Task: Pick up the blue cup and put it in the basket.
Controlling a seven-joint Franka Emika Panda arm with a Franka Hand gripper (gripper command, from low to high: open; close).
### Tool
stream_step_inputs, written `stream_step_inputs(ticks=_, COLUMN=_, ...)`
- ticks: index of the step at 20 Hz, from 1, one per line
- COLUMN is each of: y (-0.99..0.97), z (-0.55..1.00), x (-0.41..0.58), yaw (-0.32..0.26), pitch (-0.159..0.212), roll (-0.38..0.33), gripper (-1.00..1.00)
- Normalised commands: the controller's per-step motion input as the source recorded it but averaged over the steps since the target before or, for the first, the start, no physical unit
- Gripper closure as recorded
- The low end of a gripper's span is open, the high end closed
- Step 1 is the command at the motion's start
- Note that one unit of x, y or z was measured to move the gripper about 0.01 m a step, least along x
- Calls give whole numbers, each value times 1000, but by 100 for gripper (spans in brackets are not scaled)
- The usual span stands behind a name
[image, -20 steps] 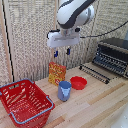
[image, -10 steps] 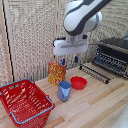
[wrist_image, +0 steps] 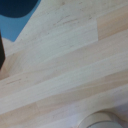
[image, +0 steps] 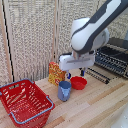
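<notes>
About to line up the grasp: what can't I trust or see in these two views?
- Small blue-grey plastic cup: wrist view shows only a blurred blue patch at the edge, unidentifiable.
- Red lattice plastic basket: cut off by the exterior view's edge.

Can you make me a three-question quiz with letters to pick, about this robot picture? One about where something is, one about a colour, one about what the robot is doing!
1. Where is the cup?
A. inside the basket
B. on the table, in front of the bowl
C. on the black rack

2. What colour is the basket?
A. red
B. green
C. yellow

3. Is the pincer holding the cup?
A. yes, lifted high
B. yes, over the basket
C. no, it is above and behind the cup

Answers: B, the cup stands on the wooden table near the red bowl. A, its lattice sides are red. C, the cup sits alone, untouched.
</notes>
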Motion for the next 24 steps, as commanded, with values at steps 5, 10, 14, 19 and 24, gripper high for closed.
stream_step_inputs(ticks=5, y=2, z=-512, x=11, yaw=30, pitch=-49, roll=-11, gripper=-100)
stream_step_inputs(ticks=10, y=89, z=-360, x=109, yaw=52, pitch=-65, roll=-15, gripper=-100)
stream_step_inputs(ticks=14, y=131, z=-221, x=84, yaw=42, pitch=-6, roll=-21, gripper=-100)
stream_step_inputs(ticks=19, y=200, z=-109, x=29, yaw=19, pitch=32, roll=-41, gripper=100)
stream_step_inputs(ticks=24, y=61, z=-10, x=-17, yaw=-7, pitch=11, roll=-2, gripper=100)
